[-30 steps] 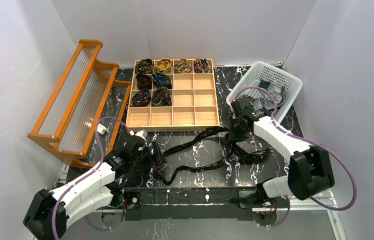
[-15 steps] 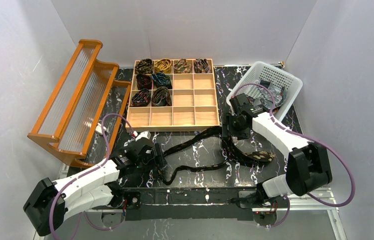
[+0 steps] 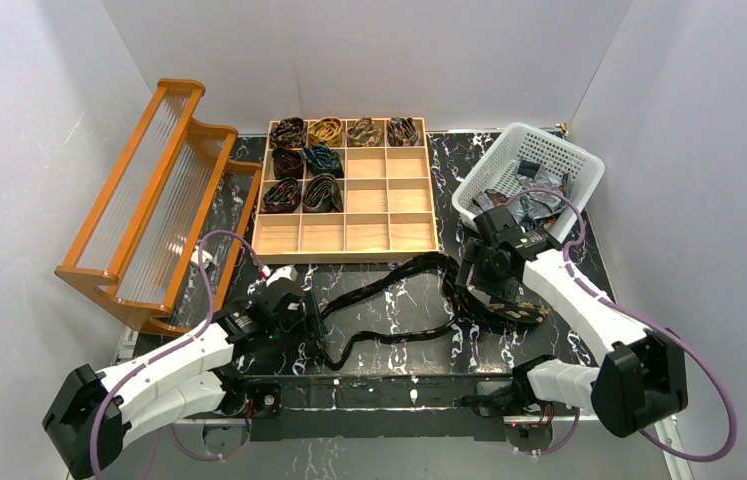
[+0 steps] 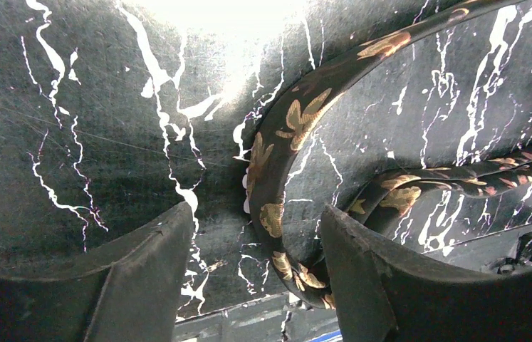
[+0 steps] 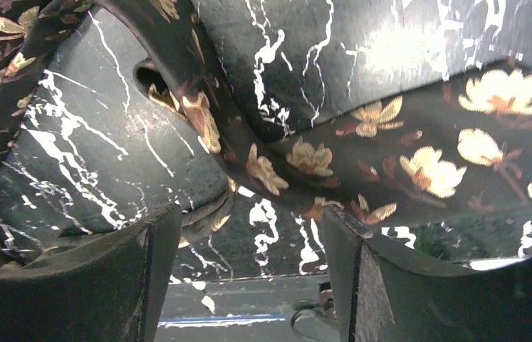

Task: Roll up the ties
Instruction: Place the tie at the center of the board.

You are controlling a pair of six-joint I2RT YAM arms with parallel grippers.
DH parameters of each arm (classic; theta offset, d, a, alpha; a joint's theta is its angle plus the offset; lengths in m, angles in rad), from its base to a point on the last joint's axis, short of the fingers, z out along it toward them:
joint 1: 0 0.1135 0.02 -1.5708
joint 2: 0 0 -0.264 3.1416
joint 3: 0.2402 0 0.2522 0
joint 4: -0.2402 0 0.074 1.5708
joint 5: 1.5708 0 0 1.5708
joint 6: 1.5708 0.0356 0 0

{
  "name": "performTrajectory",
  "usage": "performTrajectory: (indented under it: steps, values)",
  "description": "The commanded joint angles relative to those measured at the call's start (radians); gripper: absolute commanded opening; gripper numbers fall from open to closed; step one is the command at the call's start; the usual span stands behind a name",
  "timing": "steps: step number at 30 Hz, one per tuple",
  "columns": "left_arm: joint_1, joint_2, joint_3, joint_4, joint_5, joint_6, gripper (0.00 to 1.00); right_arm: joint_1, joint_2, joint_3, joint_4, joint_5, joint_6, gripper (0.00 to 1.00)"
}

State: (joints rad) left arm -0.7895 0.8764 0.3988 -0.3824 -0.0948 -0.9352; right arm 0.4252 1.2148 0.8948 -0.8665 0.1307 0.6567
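Note:
A long dark tie (image 3: 389, 285) with gold flowers lies loose and winding across the black marble table (image 3: 399, 345). A bend of it curves down between my left gripper's (image 4: 256, 214) open fingers, close against the right finger (image 4: 362, 263). My left gripper (image 3: 311, 322) sits low at the tie's left bend. The tie's wide part (image 5: 426, 160) lies folded just above my right gripper (image 5: 250, 214), which is open with only table between its fingers. My right gripper (image 3: 476, 278) hovers over the tie's right bends. Several rolled ties (image 3: 306, 160) fill compartments of the wooden tray (image 3: 345, 255).
A white plastic basket (image 3: 549, 150) with more fabric in it stands at the back right, close behind my right arm. An orange wooden rack (image 3: 149, 200) with ribbed panels leans at the left. The table's near edge with a metal rail runs just under both grippers.
My right gripper has opened and let go of the tie, and its arm has swung right. The tie's wide part has settled on the table. My left gripper's fingers have narrowed around a bend of the tie.

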Motion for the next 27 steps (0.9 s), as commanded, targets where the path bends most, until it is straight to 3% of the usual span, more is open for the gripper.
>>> performTrajectory:
  steps: [1,10,14,18,22,27]
  values:
    - [-0.007,0.033,0.007,-0.019,0.020,0.016,0.61,-0.003,-0.099,-0.020,-0.045,-0.008,0.188,0.79]
    - [-0.006,0.049,-0.012,0.006,0.018,0.007,0.55,-0.002,-0.168,-0.117,-0.146,-0.039,0.589,0.82]
    - [-0.007,0.050,-0.029,0.027,0.028,0.007,0.53,-0.003,-0.171,-0.186,-0.060,-0.088,0.619,0.84]
    - [-0.006,0.049,-0.025,0.018,0.032,0.013,0.59,-0.005,-0.173,-0.188,-0.029,-0.075,0.604,0.87]
    - [-0.007,0.026,-0.031,0.017,0.033,0.003,0.64,-0.005,-0.191,-0.173,-0.063,-0.041,0.640,0.98]
    - [-0.006,-0.006,-0.018,-0.010,0.008,0.004,0.89,-0.004,-0.240,-0.183,-0.045,-0.018,0.772,0.99]
